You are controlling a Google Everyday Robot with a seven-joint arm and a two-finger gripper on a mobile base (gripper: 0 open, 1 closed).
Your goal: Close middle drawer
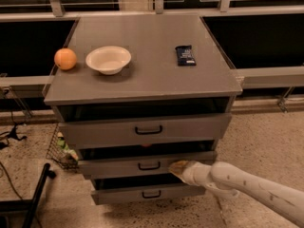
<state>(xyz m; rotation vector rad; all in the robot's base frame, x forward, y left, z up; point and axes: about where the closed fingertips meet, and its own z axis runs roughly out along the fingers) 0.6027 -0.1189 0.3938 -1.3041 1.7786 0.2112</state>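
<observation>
Reaching in from the lower right, the smooth white arm (251, 186) lies almost level, its hand (179, 166) against the flat matte-gray front of the middle drawer (111, 167), right of its black loop handle (149, 166). That drawer stands slightly out of the cabinet (142, 82); whether the hand is clenched or released cannot be told

Nothing here can be read as text, label, brand or number. The dark snack wrapper (185, 55) lying on the tabletop (142, 77) is the only printed item, and its print cannot be made out. The hand (179, 166) is at the front of the middle drawer (109, 166), just right of its black loop handle (149, 166), and shows no legible marking.
</observation>
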